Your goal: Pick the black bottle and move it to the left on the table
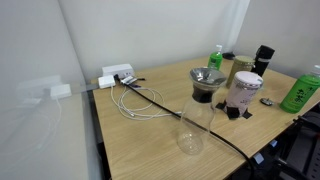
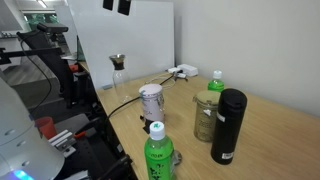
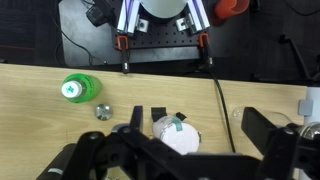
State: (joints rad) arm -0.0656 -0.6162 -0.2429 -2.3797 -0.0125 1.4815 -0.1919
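Note:
The black bottle (image 1: 263,58) stands upright at the far side of the table (image 1: 150,135); it is also near the front in an exterior view (image 2: 227,125). It is partly in view in the wrist view. My gripper (image 3: 197,125) is open and empty, high above the table; only its fingertips show at the top of an exterior view (image 2: 117,5). From the wrist it hangs over a white lidded container (image 3: 175,133), not over the black bottle.
Near the black bottle stand a gold tin (image 2: 205,115), a small green bottle (image 2: 215,82) and a bigger green bottle (image 2: 158,155). A clear carafe with a dark funnel (image 1: 200,105), a black cable (image 1: 160,103) and a white power strip (image 1: 117,77) are also on the table.

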